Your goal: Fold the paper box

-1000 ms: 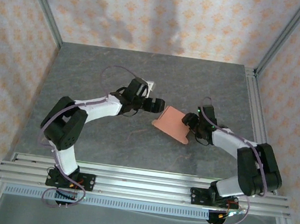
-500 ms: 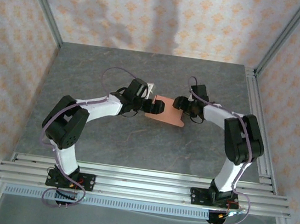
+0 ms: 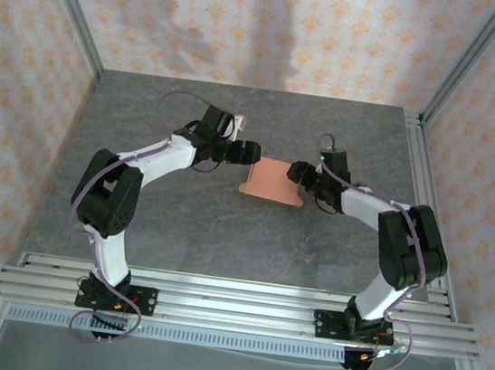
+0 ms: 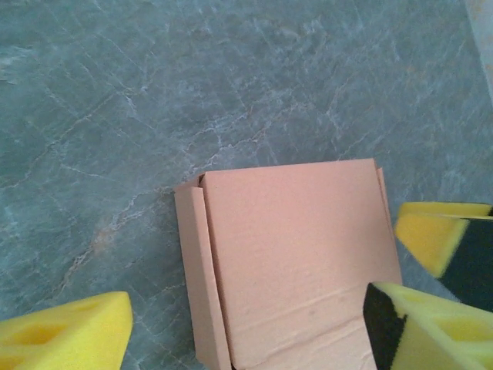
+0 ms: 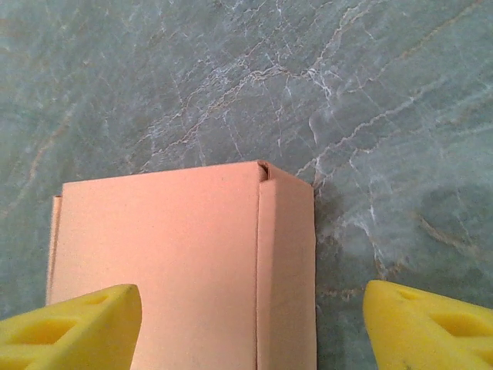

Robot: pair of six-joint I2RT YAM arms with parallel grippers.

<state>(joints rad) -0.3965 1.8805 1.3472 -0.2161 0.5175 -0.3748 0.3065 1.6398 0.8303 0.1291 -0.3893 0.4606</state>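
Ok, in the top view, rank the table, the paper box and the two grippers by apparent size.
Largest: the table.
Then the paper box.
Smallest: the left gripper and right gripper, which look alike, so unranked.

The arms [image 3: 152,160] were white with black joints and purple cables [image 3: 183,95]; yellow wedge pads [image 5: 73,327] tipped the left claw [image 3: 254,152] and right claw [image 3: 292,170].

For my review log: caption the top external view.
Left gripper and right gripper flank the pink paper box on the table.

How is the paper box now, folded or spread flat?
Folded: the paper box lies as a compact rectangle with a side panel creased over. Fully closed or not, cannot tell.
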